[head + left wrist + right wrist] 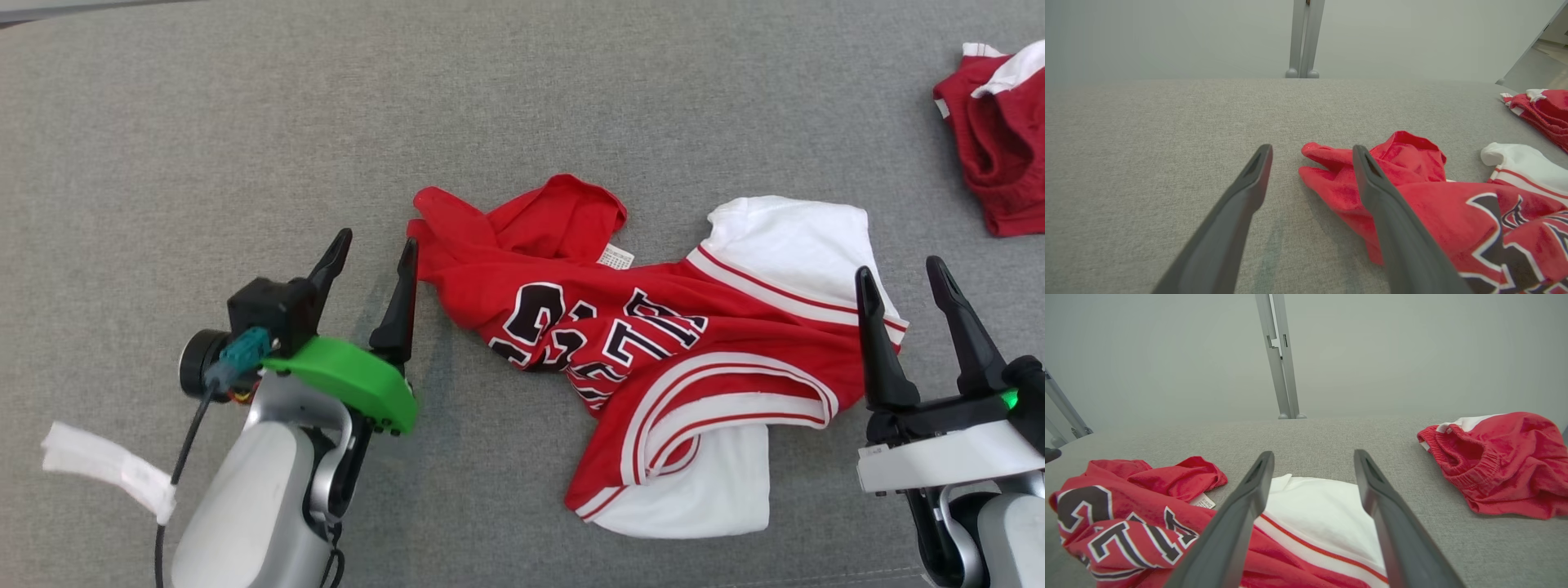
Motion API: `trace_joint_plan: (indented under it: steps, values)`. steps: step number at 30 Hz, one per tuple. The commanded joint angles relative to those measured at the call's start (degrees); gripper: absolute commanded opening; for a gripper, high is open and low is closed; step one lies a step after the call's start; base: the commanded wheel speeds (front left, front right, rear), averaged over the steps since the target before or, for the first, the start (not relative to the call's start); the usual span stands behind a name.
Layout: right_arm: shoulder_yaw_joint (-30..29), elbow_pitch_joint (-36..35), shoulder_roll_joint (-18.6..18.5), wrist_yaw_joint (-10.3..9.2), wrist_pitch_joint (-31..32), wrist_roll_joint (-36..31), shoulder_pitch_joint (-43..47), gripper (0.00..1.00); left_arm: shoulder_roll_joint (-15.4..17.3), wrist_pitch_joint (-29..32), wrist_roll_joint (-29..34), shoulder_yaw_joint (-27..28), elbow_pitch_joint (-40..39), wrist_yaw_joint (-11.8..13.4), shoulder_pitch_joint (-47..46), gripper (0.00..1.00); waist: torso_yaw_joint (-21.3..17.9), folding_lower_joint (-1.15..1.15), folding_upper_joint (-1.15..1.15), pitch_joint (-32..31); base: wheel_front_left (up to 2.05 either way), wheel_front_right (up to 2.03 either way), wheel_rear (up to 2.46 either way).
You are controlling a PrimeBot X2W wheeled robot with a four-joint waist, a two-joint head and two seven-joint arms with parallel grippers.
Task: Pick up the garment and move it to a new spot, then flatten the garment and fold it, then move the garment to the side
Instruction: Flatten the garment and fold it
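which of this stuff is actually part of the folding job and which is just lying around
Part of the job:
- crumpled red and white jersey, mid-table
- left gripper and right gripper, both open, one at each end of it

Probably just lying about:
- red shorts, off at the far right
- white strip beside the left arm
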Motion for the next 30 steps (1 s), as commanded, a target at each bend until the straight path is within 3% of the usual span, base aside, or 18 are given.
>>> trace_joint_plan:
  steps: [1,7,9,10,15,21,25,30]
  values:
    - [0.1,0.3,-0.2,-0.07,-0.1,0.6,-0.8,1.00,-0.3,1.7,-1.6,-0.1,1.8,-0.9,-2.1,1.00,-0.9,0.00,0.00,1.0,0.00,0.00,0.00]
    - [0.4,1.8,0.3,-0.07,-0.8,1.3,-1.4,1.00,-0.7,10.0,-5.0,-0.9,10.5,-3.1,-7.0,1.00,-3.1,0.00,0.00,2.1,0.00,0.00,0.00]
    - [0.1,2.1,0.5,-0.07,-1.1,1.6,-1.4,1.00,-0.4,11.7,-5.4,-1.3,12.3,-3.7,-7.7,0.11,-3.5,0.00,0.00,2.3,0.00,0.00,0.00]
    - [0.0,2.3,0.5,-0.07,-1.4,1.5,-1.5,1.00,-0.6,12.5,-5.8,-1.4,13.1,-4.1,-7.9,0.00,-3.6,0.00,0.00,2.3,0.00,0.00,0.00]
    - [-0.4,2.6,0.8,-0.07,-1.9,1.7,-1.7,1.00,-0.7,10.7,-8.4,-0.3,12.8,-5.1,-8.2,0.00,-3.7,0.00,0.00,2.3,0.00,0.00,0.00]
    - [-1.3,2.8,0.9,-0.07,-2.3,1.9,-1.5,1.00,-0.2,4.6,-7.4,1.4,7.8,-2.9,-5.2,0.00,-2.4,0.00,0.00,1.7,0.00,0.00,0.00]
    - [-1.8,2.3,1.3,-0.07,-2.3,1.7,-0.7,1.00,1.1,1.4,-5.2,2.7,1.8,0.8,-1.3,0.00,-1.0,0.00,0.00,1.4,0.00,0.00,0.00]
    - [-2.2,1.7,1.4,-0.07,-1.7,1.5,-0.2,1.00,2.2,1.7,-4.5,4.4,-6.3,6.1,7.5,0.00,1.0,0.00,0.00,1.1,0.00,0.00,0.00]
